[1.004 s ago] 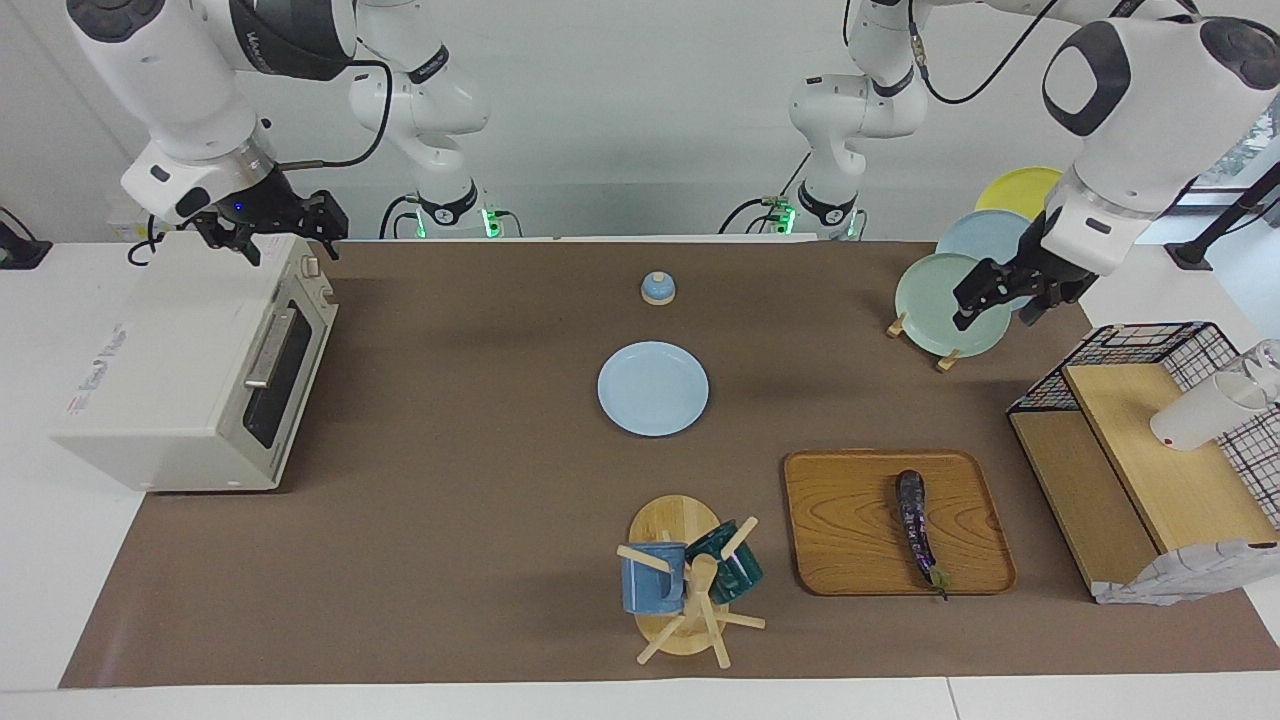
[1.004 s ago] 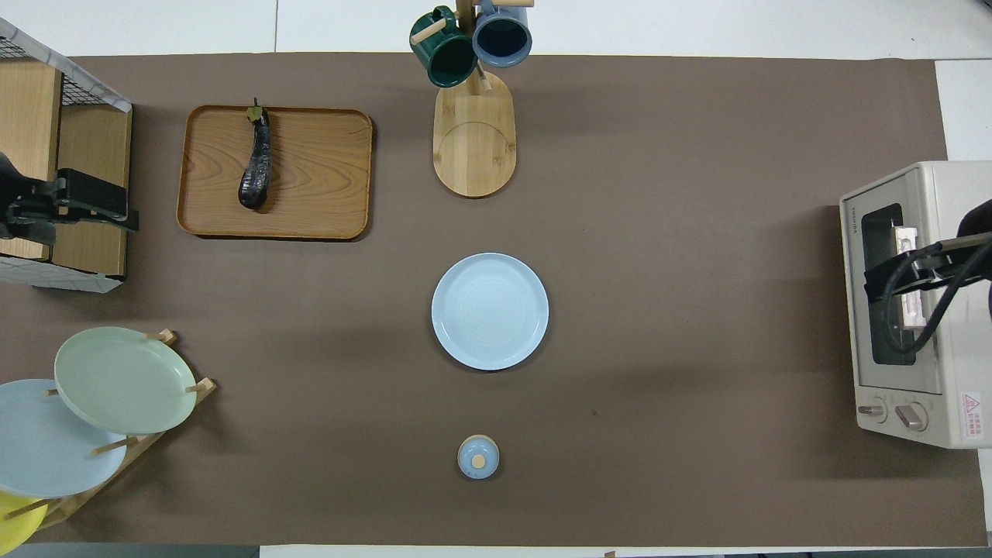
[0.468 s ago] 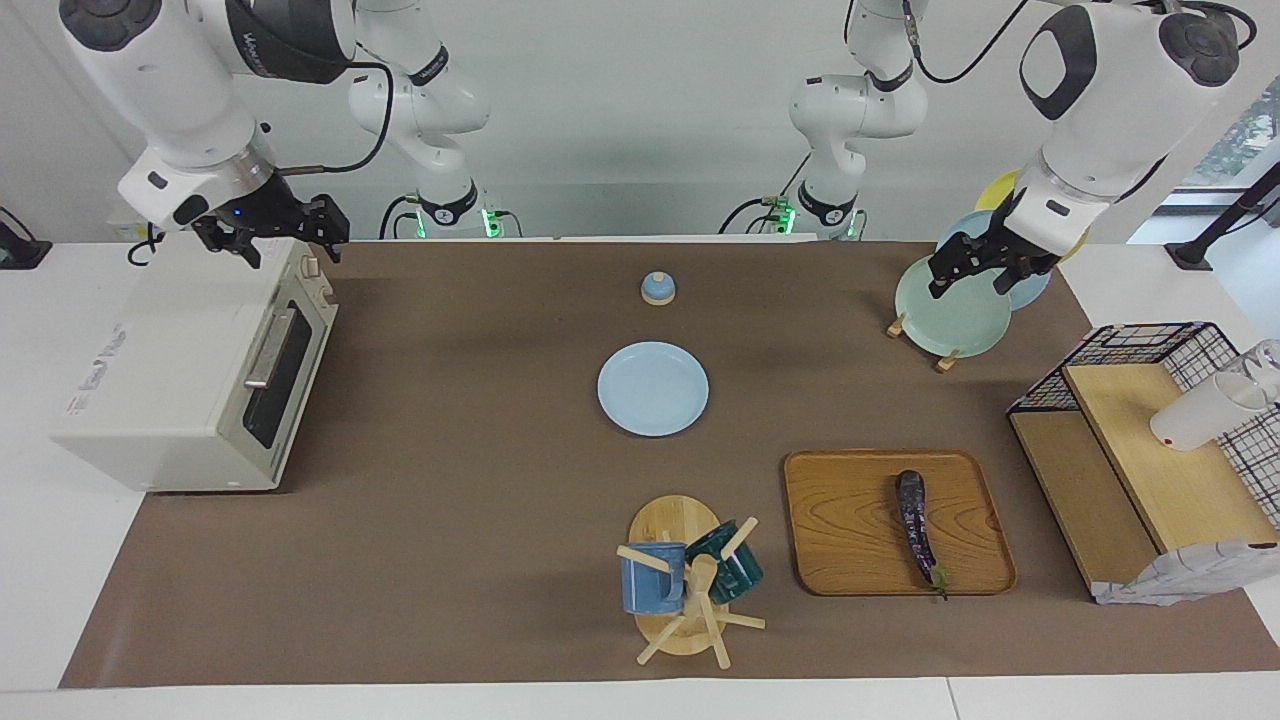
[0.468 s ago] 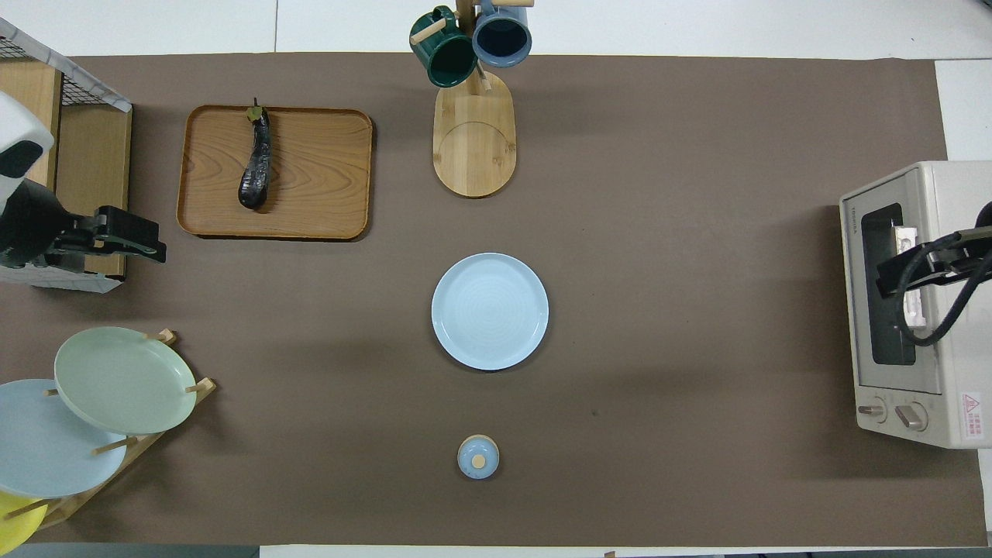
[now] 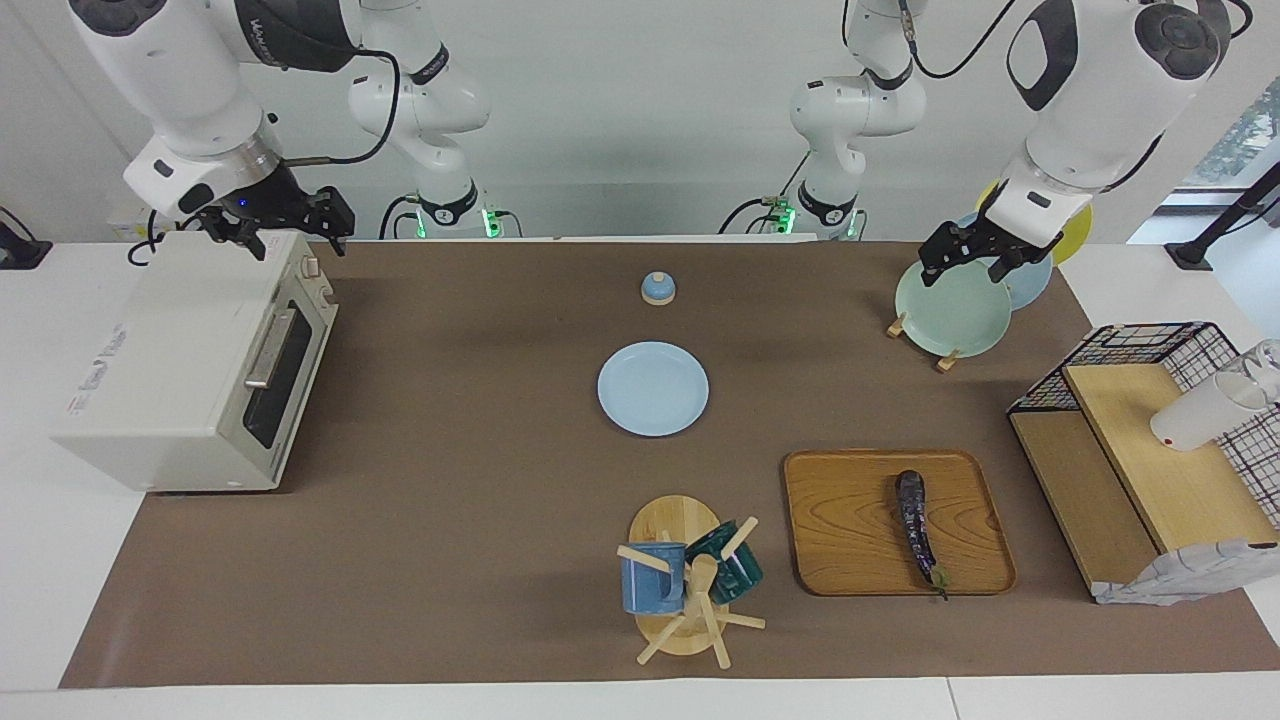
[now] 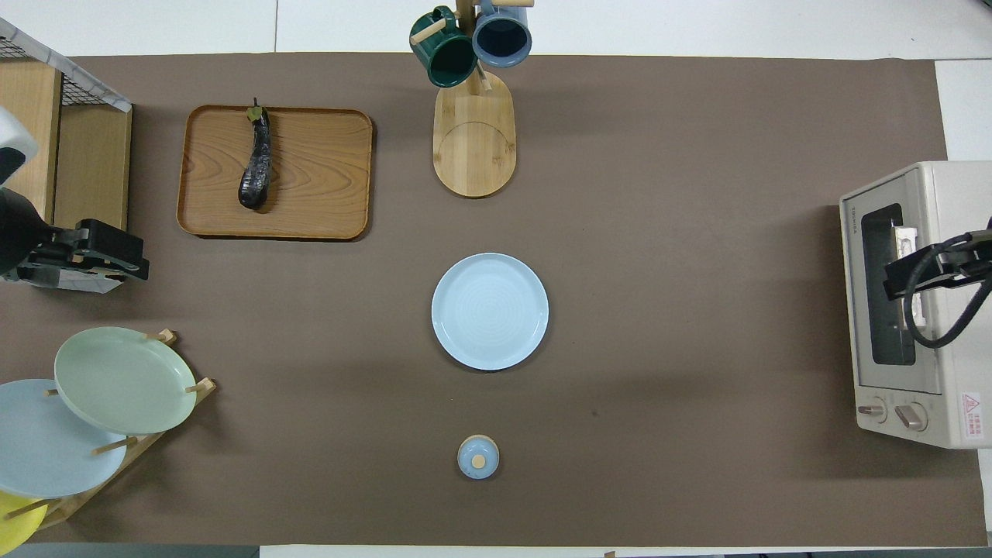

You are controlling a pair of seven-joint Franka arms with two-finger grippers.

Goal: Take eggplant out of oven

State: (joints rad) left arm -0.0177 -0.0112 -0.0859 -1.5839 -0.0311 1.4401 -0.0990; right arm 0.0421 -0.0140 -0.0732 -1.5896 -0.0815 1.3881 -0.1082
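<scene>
One eggplant (image 5: 918, 528), long, dark purple-black, lying on wooden tray (image 5: 850, 530) toward left arm's end of bench (image 5: 460, 500), stem tip toward tray edge farthest from robots; not in oven. One oven (image 5: 190, 370), off-white, at right arm's end of bench, glass door shut, bar handle facing bench centre. One light blue plate (image 5: 652, 388), flat at bench centre, nearer to robots than mug tree. One small blue lid with wooden knob (image 5: 657, 288), nearer to robots than plate. One wooden mug tree (image 5: 690, 590) on oval base, carrying blue mug (image 5: 650, 580) and dark green mug (image 5: 728, 572), beside tray. One plate rack (image 5: 925, 340) nearer to robots than tray, holding green plate (image 5: 950, 310), pale blue plate and yellow plate. One wire-and-wood shelf unit (image 5: 1140, 460) at left arm's end, white cup (image 5: 1200, 410) lying on it. Left gripper (image 5: 975, 255) raised over plate rack, fingers apart, holding nothing. Right gripper (image 5: 275, 228) raised over oven, fingers apart, holding nothing.
</scene>
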